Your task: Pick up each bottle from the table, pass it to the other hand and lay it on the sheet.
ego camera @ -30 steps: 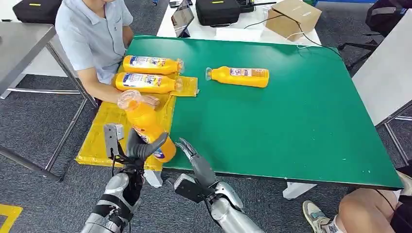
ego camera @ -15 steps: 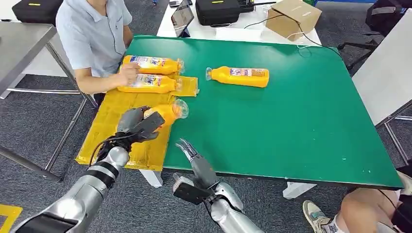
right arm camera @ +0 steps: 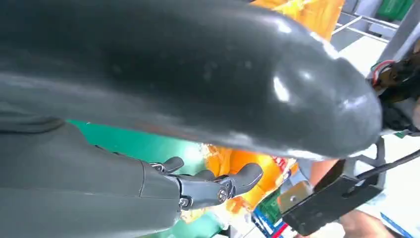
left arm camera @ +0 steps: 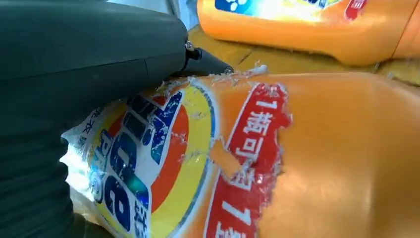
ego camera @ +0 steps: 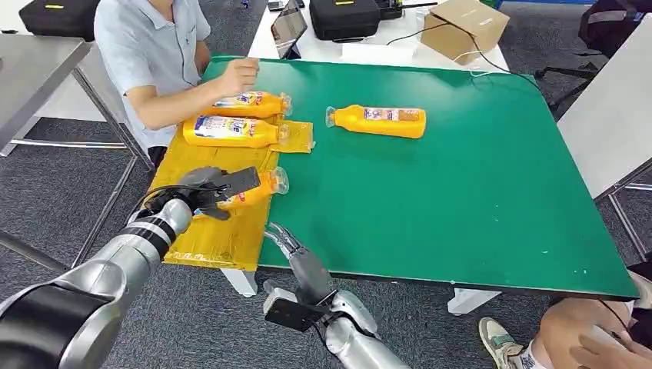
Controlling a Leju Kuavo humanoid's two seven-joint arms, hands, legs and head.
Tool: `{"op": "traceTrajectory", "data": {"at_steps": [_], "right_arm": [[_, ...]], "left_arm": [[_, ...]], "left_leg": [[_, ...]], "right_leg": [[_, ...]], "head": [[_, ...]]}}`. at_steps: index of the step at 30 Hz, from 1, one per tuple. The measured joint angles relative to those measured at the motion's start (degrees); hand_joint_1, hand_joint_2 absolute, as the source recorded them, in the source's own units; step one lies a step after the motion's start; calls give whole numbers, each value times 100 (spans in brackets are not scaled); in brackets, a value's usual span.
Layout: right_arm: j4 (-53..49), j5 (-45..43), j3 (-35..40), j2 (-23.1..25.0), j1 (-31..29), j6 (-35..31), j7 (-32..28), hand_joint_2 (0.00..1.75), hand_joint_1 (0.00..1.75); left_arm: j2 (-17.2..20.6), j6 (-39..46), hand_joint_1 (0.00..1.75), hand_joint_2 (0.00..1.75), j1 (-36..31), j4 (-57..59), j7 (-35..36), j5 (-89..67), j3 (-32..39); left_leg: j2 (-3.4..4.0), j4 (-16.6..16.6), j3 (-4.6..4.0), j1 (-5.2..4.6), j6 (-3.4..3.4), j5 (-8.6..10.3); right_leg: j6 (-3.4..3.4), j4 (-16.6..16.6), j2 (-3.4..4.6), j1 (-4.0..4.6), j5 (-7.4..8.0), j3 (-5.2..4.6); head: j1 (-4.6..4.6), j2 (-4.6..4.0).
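My left hand point(ego camera: 206, 187) grips an orange bottle point(ego camera: 257, 187) lying on its side on the yellow sheet point(ego camera: 219, 238), cap toward the green table. The left wrist view shows that bottle's torn label point(left arm camera: 198, 163) right against my hand point(left arm camera: 84, 54). Two more orange bottles point(ego camera: 231, 131) point(ego camera: 254, 104) lie on the sheet's far end. A further bottle point(ego camera: 377, 121) lies on the green table point(ego camera: 461, 192). My right hand point(ego camera: 296, 254) hovers at the table's near edge with its fingers point(right arm camera: 218, 186) spread and nothing in it.
A person in a light blue shirt point(ego camera: 150, 54) sits at the table's far left, one hand point(ego camera: 240, 75) raised above the bottles. A cardboard box point(ego camera: 465, 27) and black cases stand on the white table behind. Another person's leg point(ego camera: 573, 334) shows at the lower right.
My left hand has tipped the bottle from upright and lowered it onto the sheet. The person's hand lifted from the bottles. My right hand shifted slightly left.
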Motion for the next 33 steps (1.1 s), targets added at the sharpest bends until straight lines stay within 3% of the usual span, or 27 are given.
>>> {"op": "traceTrajectory", "data": {"at_steps": [5,11,15,23,27,28,33], "right_arm": [[48,-98,68,28,-25,17,-46,0,0],[146,-262,234,37,-74,46,-166,0,0],[216,-358,332,37,-130,20,-230,0,0],[339,-441,409,37,-191,-70,-271,0,0],[339,-504,406,31,-165,-334,-400,0,0],[286,-571,406,22,-126,-427,-404,175,0],[-479,-587,374,-162,159,-1520,-407,175,0]], "left_arm": [[-7,-182,0,175,-24,129,-143,108,-2],[-9,-1208,0,175,-25,168,-1474,1124,330],[-9,-1602,0,175,-20,159,-1981,1611,623],[-61,-1259,0,175,186,-226,-2690,2615,1251],[-225,-1187,0,175,726,-1174,-3097,4073,1750],[-276,-1185,0,175,915,-1497,-3073,4480,1856],[-538,-769,0,175,2002,-3365,-2900,6134,2114]], "left_leg": [[-1,0,-1,-1,0,0],[0,0,0,-1,0,0],[0,0,0,-1,0,0],[-2,0,0,-1,0,0],[2,0,0,-3,0,-1],[2,0,0,-3,0,-1],[4,0,-2,-4,-1,-4]], "right_leg": [[0,-1,-1,-1,0,0],[0,0,0,0,0,1],[0,1,0,1,0,1],[0,0,-1,0,0,1],[0,-2,1,-3,0,0],[0,-2,1,-3,0,0],[0,-5,1,-3,-1,-5]], "head": [[2,0],[2,0],[2,0],[2,0],[2,0],[0,0],[0,0]]}}
